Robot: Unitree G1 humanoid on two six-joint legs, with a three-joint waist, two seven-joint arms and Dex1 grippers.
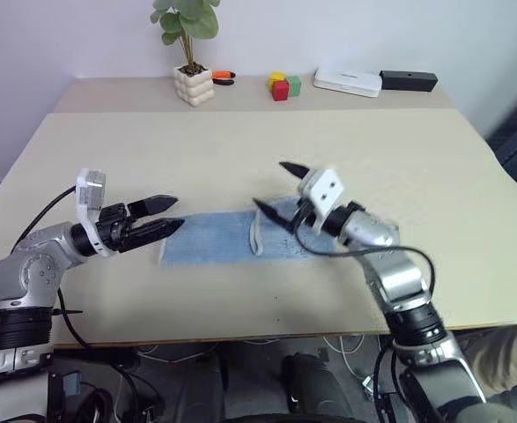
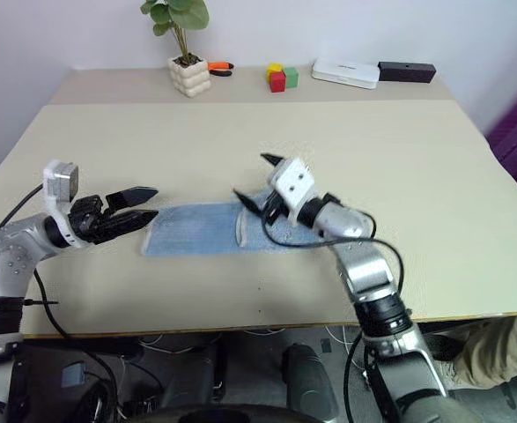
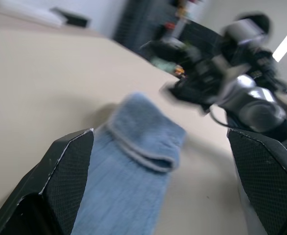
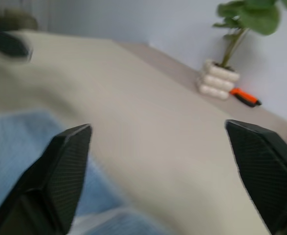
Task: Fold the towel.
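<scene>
Both my grippers are hovering with fingers spread, holding nothing: left gripper (image 1: 163, 216) just beside the towel's (image 1: 210, 240) end, right gripper (image 1: 278, 190) above its folded-over half.

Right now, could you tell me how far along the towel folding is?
Done: the towel lies on the table as a narrow strip, its right end turned back over itself. In hand: nothing; the left gripper and right gripper are both open, off the cloth. Left: probably another fold to shorten it.
</scene>
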